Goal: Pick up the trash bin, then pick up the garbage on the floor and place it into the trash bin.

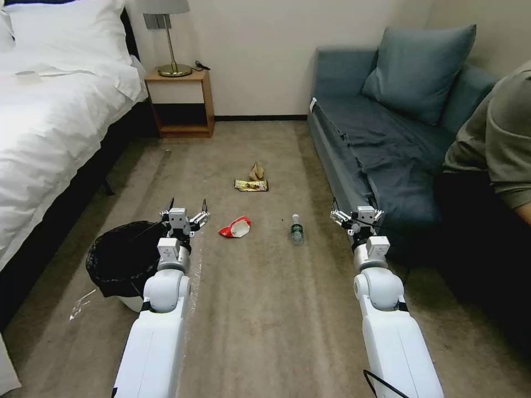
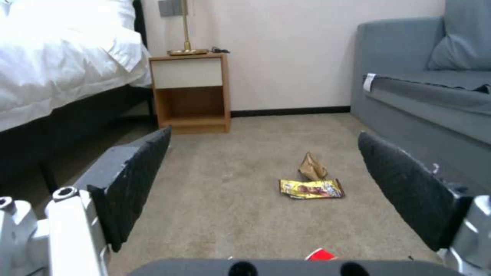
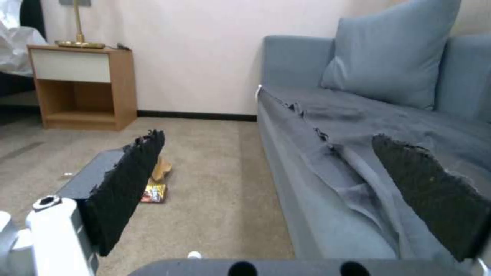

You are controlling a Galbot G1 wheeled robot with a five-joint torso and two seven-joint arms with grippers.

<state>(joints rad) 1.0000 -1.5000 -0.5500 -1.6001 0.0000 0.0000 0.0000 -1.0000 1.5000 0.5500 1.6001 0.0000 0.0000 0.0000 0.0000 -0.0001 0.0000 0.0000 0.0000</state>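
We see an open strip of carpet [image 1: 265, 309] running ahead, hemmed by the bed [image 1: 50, 127] on our left and the grey sofa [image 1: 381, 143] on our right, with a wooden nightstand [image 1: 180, 102] against the far wall. The trash bin [image 1: 124, 262], black liner over its rim, stands on the floor close to the bed's edge, just beside our left forearm. The garbage lies in the clear middle: a red-and-white snack packet [image 1: 235, 227] nearest, a clear bottle [image 1: 297, 230] to its right, and farther off a gold wrapper [image 1: 251, 186] touching a tan paper wad [image 1: 256, 171].

Both arms reach forward, level and parallel. Our left gripper [image 1: 187, 209] hovers beside the bin's far rim, jaws spread and empty. Our right gripper [image 1: 357, 213] hangs by the sofa's front edge, likewise spread, holding nothing.
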